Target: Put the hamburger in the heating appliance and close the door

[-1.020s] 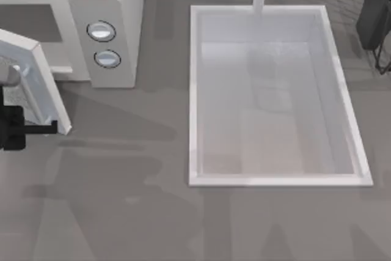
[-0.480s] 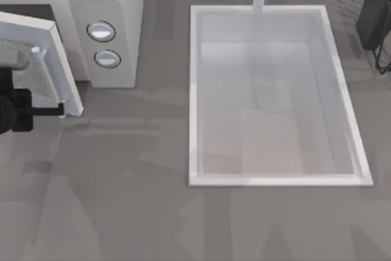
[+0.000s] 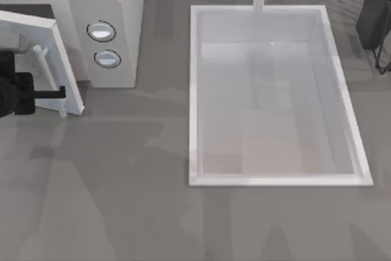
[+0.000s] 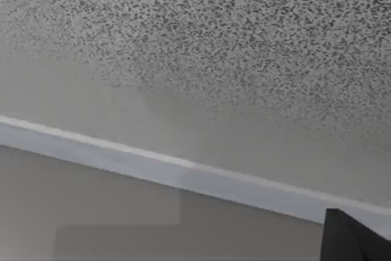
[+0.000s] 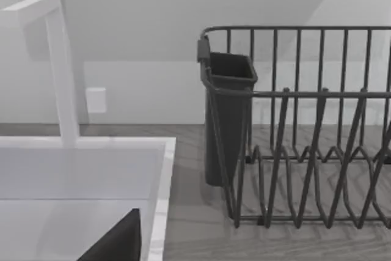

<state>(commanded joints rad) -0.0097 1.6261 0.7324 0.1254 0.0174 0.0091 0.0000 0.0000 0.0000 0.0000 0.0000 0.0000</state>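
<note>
Lighting: even, diffuse, moderately bright; no single source evident
Shadows: soft, broad, overlapping grey patches across table (image 3: pixel 153 212), darkest beside heating appliance (image 3: pixel 116 4) and below door (image 3: pixel 58 59)
Glare: none; faint pale sheen on floor of sink basin (image 3: pixel 275 169)
Top view: flat contrast, white surfaces blend, edges straight
Left wrist view: speckled door window (image 4: pixel 244 47) very close, grain coarse, soft shadow patch beneath
Right wrist view: dish rack (image 5: pixel 305 126) bars crisp, thin shadows on counter, wall shading in angled bands
</note>
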